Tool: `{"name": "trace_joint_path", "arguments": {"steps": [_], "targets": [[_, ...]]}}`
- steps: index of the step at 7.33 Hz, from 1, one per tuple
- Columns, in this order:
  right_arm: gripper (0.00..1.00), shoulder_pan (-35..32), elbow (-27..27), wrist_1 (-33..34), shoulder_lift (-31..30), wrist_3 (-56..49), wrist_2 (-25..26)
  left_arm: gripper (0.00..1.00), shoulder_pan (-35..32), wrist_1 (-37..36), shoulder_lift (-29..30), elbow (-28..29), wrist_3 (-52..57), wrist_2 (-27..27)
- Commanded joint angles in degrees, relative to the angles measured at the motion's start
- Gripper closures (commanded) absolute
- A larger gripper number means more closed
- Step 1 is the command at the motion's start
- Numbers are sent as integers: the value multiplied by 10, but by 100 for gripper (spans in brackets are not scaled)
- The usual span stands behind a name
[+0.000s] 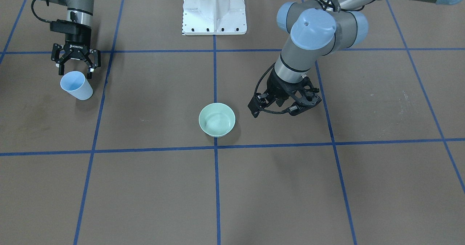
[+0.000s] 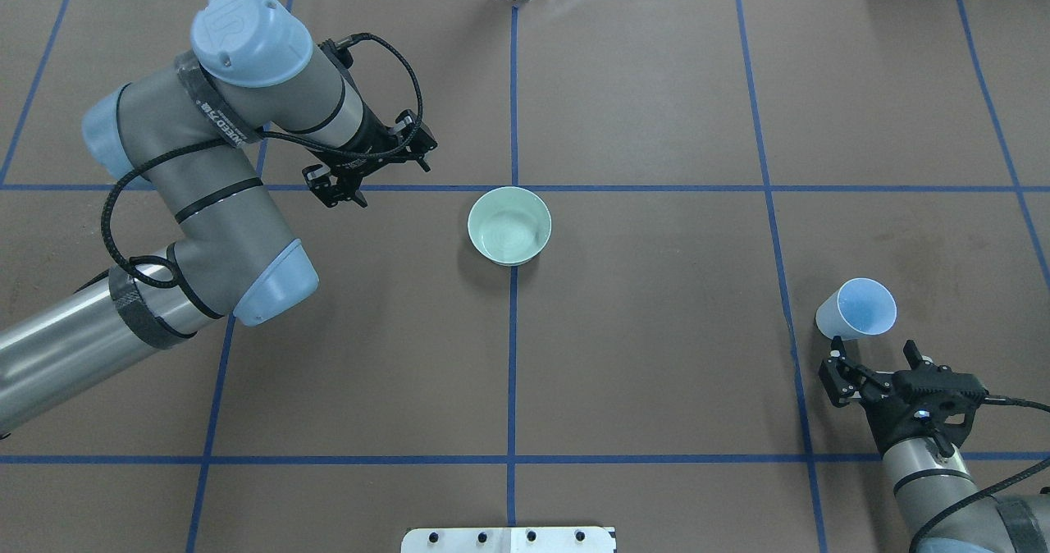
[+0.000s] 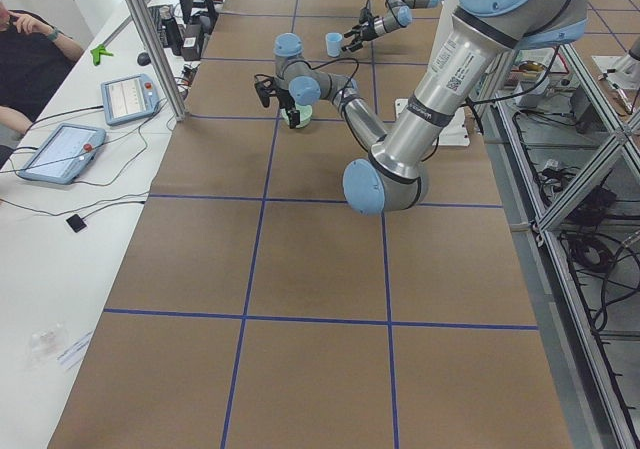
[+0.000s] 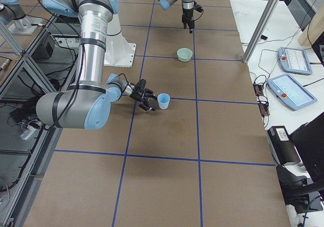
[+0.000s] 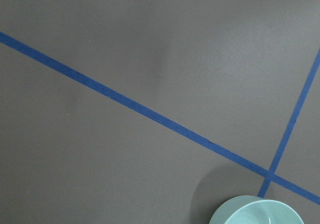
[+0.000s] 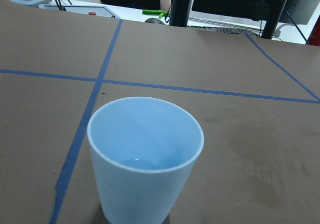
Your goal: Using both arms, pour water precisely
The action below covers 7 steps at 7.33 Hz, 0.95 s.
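two arms out, and i read this as pre-grasp: my right gripper [image 1: 75, 67] sits low, fingers spread just behind the upright blue cup [image 1: 77, 86], the water [image 6: 145, 161] glinting faintly at its bottom. next it must close on the cup and carry it to the green bowl [image 1: 217, 119] — the left gripper [image 2: 361, 177] points down beside that bowl, and its fingers stand wide open.

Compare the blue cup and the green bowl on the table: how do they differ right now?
The cup is pale blue; the bowl is mint green. The cup is tall and tapered, the bowl low and wide. The cup stands just ahead of the open right claw, on the robot's right; the bowl sits in the middle, on a blue tape line. Both stand upright, open side up, and neither is gripped.
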<state>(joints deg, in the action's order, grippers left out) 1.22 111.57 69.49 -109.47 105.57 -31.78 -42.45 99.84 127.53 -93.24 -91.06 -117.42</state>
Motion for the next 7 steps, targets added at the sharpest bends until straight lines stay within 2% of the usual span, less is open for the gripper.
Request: {"name": "trace_joint_path", "arguments": {"steps": [1, 3, 5, 7], "targets": [[1, -16, -14, 0, 21, -10, -2, 0, 0, 0, -1, 1, 0, 0], [1, -33, -23, -11, 46, -52, -3, 0, 0, -1, -1, 2, 0, 0], [1, -46, -62, -119, 50, -118, -2, 0, 0, -1, -1, 2, 0, 0], [1, -61, -100, -184, 51, -153, -3, 0, 0, -1, -1, 3, -1, 0]]}}
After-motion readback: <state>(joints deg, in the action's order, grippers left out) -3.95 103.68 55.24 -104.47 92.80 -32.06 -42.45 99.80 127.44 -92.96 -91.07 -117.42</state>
